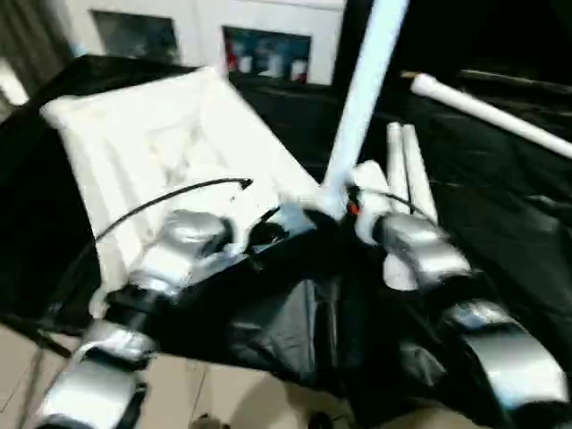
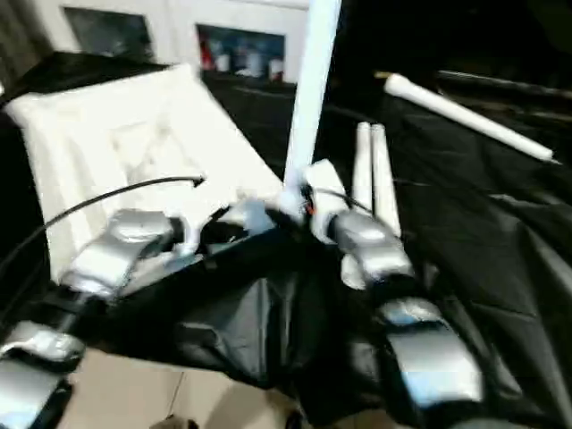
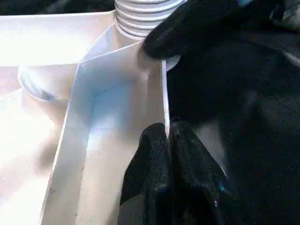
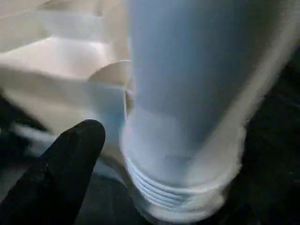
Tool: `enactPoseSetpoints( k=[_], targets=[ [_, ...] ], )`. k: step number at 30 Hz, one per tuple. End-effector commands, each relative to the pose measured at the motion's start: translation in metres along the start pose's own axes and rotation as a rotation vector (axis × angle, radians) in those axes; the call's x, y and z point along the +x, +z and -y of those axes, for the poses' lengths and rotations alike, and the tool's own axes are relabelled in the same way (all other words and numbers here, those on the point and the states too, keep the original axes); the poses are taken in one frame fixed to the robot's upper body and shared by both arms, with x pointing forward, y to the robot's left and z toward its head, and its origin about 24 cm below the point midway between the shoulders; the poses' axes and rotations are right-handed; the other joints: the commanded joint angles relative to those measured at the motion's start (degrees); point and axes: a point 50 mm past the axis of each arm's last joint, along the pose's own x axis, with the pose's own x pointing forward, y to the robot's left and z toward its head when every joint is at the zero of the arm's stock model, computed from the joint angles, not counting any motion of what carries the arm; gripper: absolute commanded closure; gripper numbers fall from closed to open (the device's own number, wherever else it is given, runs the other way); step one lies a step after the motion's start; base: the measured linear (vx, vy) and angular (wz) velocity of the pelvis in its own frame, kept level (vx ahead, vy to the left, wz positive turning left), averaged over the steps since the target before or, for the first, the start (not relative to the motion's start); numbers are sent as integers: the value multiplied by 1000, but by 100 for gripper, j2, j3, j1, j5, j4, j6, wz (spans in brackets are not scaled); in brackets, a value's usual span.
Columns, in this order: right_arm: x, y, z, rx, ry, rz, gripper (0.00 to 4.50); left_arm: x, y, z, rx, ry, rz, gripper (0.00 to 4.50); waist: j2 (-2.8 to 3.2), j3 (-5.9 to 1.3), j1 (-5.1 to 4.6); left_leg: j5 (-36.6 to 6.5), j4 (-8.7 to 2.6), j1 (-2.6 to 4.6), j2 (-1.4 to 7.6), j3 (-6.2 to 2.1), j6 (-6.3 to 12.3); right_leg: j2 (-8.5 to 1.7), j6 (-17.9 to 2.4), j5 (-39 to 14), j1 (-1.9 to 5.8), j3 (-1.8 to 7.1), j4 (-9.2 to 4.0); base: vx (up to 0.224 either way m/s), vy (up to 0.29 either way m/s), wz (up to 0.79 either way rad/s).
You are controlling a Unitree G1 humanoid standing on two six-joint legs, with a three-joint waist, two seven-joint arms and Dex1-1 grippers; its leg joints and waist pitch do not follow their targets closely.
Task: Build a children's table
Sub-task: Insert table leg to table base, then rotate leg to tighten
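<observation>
The white tabletop lies ribbed side up on black cloth at the left. One white leg stands upright, its threaded end at the tabletop's near right corner socket. My left gripper is shut on the thin rim wall of the tabletop beside that corner. My right gripper is at the foot of the upright leg and stands open; one of its black fingers is a little apart from the leg. Two more legs lie side by side just behind my right wrist.
Another white leg lies slanted on the black cloth at the back right. A white cabinet with glass doors stands behind the table. The cloth hangs over the near edge above a light tiled floor.
</observation>
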Motion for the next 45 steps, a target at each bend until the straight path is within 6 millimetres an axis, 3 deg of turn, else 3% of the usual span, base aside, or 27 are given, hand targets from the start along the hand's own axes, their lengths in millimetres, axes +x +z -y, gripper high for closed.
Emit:
enactPoseSetpoints(
  k=[1, 4, 6, 8, 9, 11, 15, 18, 23, 35, 45],
  targets=[
    [-8, 7, 0, -20, 78, 29, 6, 0, 15, 11, 80, -130, 95, 450, 46, -474, 45, 372, -227, 14, 178, 7, 1213, -482, -1655, 657, 540, 348, -140, 0, 0, 0],
    [-18, 9, 0, -30, 121, 47, 6, -4, 11, 12, 109, -159, 73, 450, 78, -459, 95, 26, -239, 18, 206, 14, 965, -494, -1578, 133, 507, 350, -178, 0, 0, 0],
    [-30, 11, -2, -45, 182, 52, 6, -9, 7, 11, 117, -171, 63, 450, 69, -421, 126, -417, -269, 31, 203, 16, 686, -488, -1386, -499, 504, 360, -257, 0, 0, 0],
    [-37, 9, -4, -74, 219, 40, 6, -11, 5, 9, 117, -173, 62, 450, 82, -413, 158, -582, -274, 45, 200, 17, 541, -493, -1269, -809, 495, 370, -288, 0, 0, 0],
    [-39, 8, -5, -78, 236, 32, 6, -12, 5, 9, 117, -176, 63, 450, 63, -413, 173, -684, -280, 35, 174, 10, 407, -488, -1118, -1048, 509, 377, -318, 0, 0, 0],
    [-42, 7, -6, -80, 250, 26, 6, -13, 5, 8, 118, -180, 63, 450, 55, -424, 167, -681, -281, 16, 151, -2, 348, -489, -1013, -1195, 520, 371, -335, 0, 0, 0],
    [-46, 2, -10, -104, 274, -1, 6, -14, 4, 9, 125, -205, 68, 450, 34, -458, 179, -358, -258, -22, 130, -18, 369, -474, -952, -952, 541, 369, -294, 0, 0, 0],
    [-47, 2, -12, -115, 281, -17, 6, -15, 4, 10, 127, -214, 69, 450, 40, -477, 170, -216, -244, -20, 134, -19, 434, -463, -1082, -547, 534, 361, -239, 0, 0, 0],
    [-46, 2, -11, -107, 249, -9, 6, -15, 4, 10, 130, -220, 69, 450, 45, -480, 187, -205, -233, -15, 130, -15, 463, -465, -1161, -441, 536, 361, -225, 0, 0, 0],
    [-46, -4, -13, -123, 248, -41, 113, -16, 1, 10, 130, -219, 60, 450, 33, -516, 208, -77, -202, -29, 119, -19, 470, -461, -1152, -284, 561, 355, -182, 0, 0, 0],
    [-44, -7, -15, -136, 259, -61, 176, -16, 0, 9, 130, -209, 59, 450, 20, -522, 240, -147, -185, -32, 116, -18, 417, -466, -1053, -534, 555, 357, -190, 0, 0, 0]
  ],
)
